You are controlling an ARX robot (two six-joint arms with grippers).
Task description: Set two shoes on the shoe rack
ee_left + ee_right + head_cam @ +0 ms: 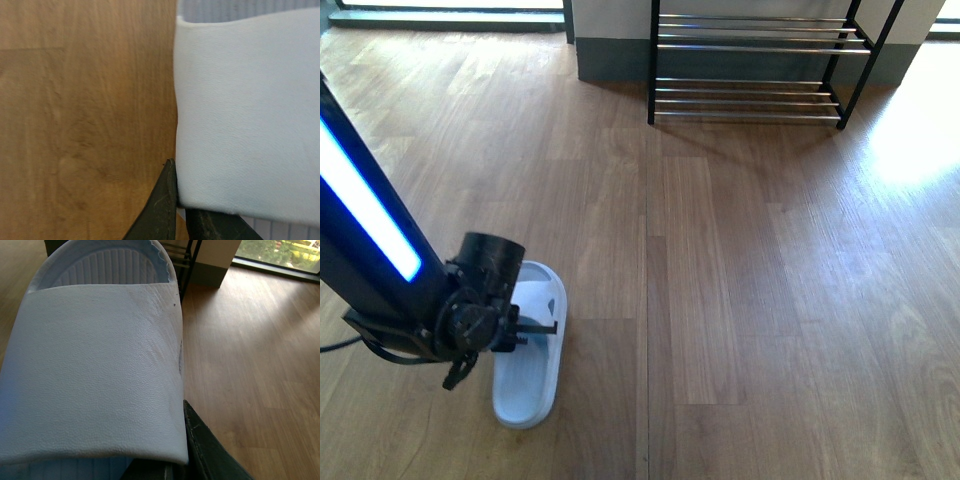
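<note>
The shoes here are white slide slippers. One white slipper [528, 372] lies on the wooden floor at the near left, and my left gripper [542, 328] is shut on its strap. Up close, the left gripper [180, 200] pinches the edge of that white strap [250, 115]. My right gripper [175, 460] is shut on the strap of a second white slipper [95, 370], which is held above the floor; neither shows in the front view. The black shoe rack [755, 70] with chrome bars stands at the far wall, and part of the rack [186, 255] shows behind the held slipper.
A grey wall base [610, 60] runs behind the rack. Sunlight makes a bright patch on the floor [920, 140] at the far right. A window [280, 252] shows beyond the floor in the right wrist view.
</note>
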